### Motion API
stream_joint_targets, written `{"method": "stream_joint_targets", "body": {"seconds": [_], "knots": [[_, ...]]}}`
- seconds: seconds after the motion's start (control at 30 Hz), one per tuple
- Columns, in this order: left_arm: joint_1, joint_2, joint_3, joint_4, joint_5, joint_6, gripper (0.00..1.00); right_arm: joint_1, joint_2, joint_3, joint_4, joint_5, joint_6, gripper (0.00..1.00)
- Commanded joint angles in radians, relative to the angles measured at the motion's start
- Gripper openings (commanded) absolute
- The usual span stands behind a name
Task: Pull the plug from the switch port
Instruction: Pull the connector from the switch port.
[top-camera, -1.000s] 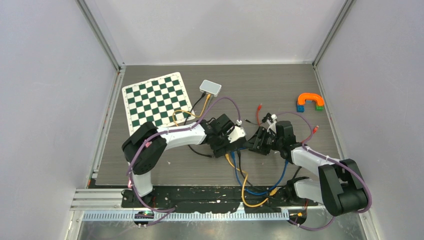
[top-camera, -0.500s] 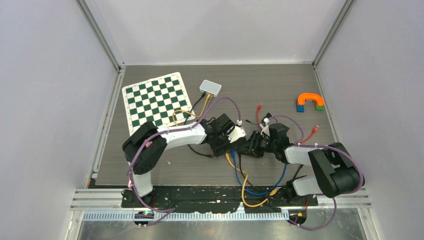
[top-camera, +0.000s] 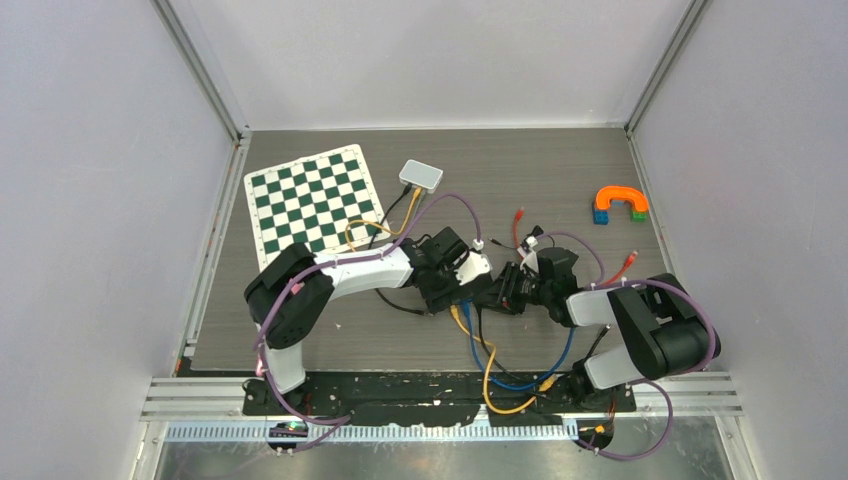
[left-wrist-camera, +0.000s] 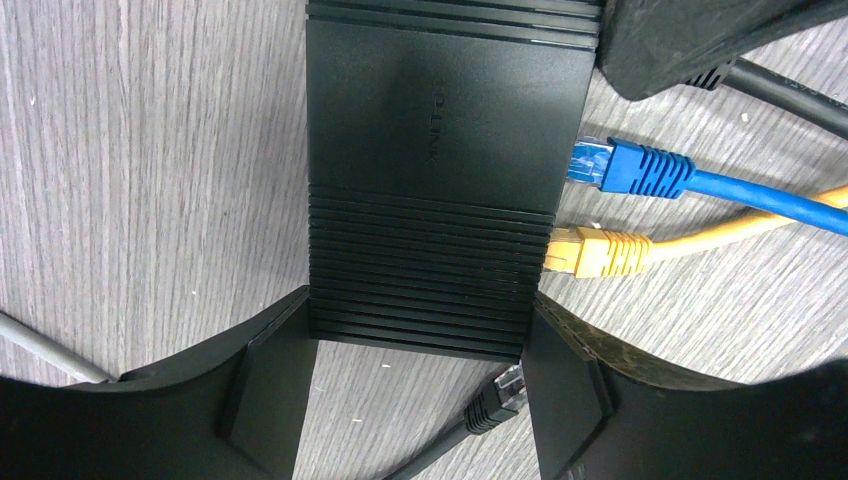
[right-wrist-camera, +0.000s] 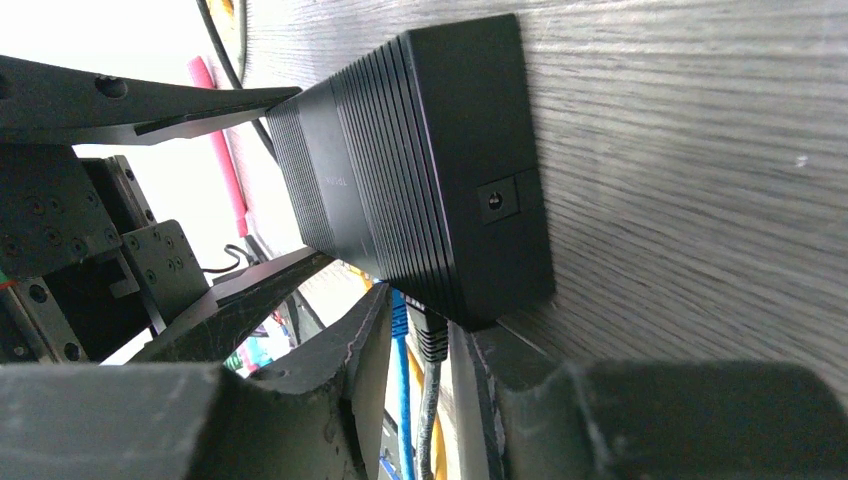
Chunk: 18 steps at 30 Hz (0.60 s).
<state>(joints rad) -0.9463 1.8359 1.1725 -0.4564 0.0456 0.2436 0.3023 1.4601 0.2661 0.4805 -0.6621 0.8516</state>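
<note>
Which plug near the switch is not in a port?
The black plug lying on the table by the switch's corner; blue plug and yellow plug sit in ports.

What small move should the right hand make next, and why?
Probably close the right hand fully onto the black plug. Its fingers flank that plug where it enters the network switch, a sliver of gap showing on one side, and the left hand grips the switch's sides, bracing it for a pull.

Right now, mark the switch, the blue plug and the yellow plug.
switch (left-wrist-camera: 400, 120): left wrist view, top face.
blue plug (left-wrist-camera: 645, 170): left wrist view, its boot.
yellow plug (left-wrist-camera: 600, 253): left wrist view, its boot.
</note>
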Motion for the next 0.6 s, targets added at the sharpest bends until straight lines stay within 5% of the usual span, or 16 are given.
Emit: {"method": "stream_joint_targets", "body": {"seconds": [0.0, 0.33, 0.57], "knots": [[-0.005, 0.004, 0.03, 0.006, 0.032, 0.005, 0.62, 0.006, 0.028, -0.008, 0.081, 0.009, 0.014, 0.25], [-0.005, 0.004, 0.025, 0.002, 0.024, 0.005, 0.62, 0.006, 0.032, -0.022, 0.089, 0.0, 0.005, 0.19], [-0.005, 0.001, 0.026, 0.003, 0.03, 0.006, 0.62, 0.006, 0.023, -0.026, 0.079, 0.021, 0.002, 0.32]]}}
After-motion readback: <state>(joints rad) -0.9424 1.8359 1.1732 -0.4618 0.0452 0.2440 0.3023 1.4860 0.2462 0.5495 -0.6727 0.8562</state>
